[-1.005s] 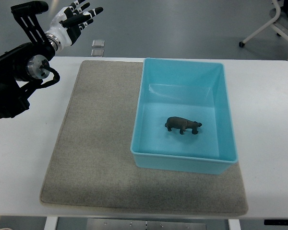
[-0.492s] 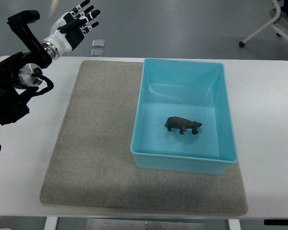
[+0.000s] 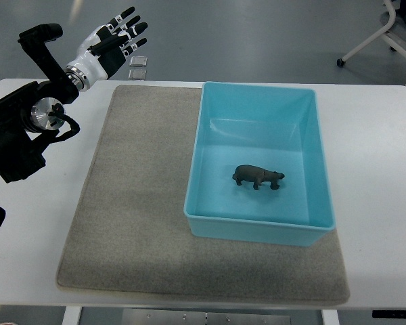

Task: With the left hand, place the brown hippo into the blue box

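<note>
while the brown hippo stands inside the blue box, the left hand hovers off the bench corner, fingers spread, empty.

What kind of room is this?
Probably a lab or office test space: a white table with a grey mat, a rolling chair base on smooth grey flooring, and a robot's left hand.

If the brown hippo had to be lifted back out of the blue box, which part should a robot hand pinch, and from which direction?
Probably across the torso, coming straight down from above. The brown hippo stands upright on the floor of the blue box, clear of all four walls, body running left to right with its back exposed. Fingers would likely close on its near and far flanks, since the legs and head look too thin.
</note>
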You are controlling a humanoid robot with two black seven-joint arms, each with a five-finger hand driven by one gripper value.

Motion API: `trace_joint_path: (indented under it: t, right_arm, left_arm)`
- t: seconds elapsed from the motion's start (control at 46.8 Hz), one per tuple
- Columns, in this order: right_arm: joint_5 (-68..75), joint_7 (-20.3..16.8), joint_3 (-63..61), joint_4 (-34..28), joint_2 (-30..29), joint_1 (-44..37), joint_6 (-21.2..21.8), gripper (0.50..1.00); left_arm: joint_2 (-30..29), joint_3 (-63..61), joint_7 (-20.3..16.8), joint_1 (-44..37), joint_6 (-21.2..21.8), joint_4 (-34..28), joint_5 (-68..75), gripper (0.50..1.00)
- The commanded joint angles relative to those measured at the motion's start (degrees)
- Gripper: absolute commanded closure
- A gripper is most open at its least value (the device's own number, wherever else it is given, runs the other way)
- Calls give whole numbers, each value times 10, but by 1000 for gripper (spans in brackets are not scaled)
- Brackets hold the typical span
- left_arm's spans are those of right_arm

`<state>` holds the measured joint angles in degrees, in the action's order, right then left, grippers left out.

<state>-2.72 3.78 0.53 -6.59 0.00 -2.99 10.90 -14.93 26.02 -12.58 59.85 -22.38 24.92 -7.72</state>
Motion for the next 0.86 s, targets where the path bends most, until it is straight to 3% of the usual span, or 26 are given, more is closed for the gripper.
trace_joint_path:
  t: [0.0,0.834]
  right_arm:
    - [0,0,0,0,0,0,0,564]
    - [-2,-2,-1,-12,0,-3,8,564]
  left_arm:
    - [1,1,0,1,0,0,-3,504]
    - [-3,42,-5,-19,-6,-18,3,504]
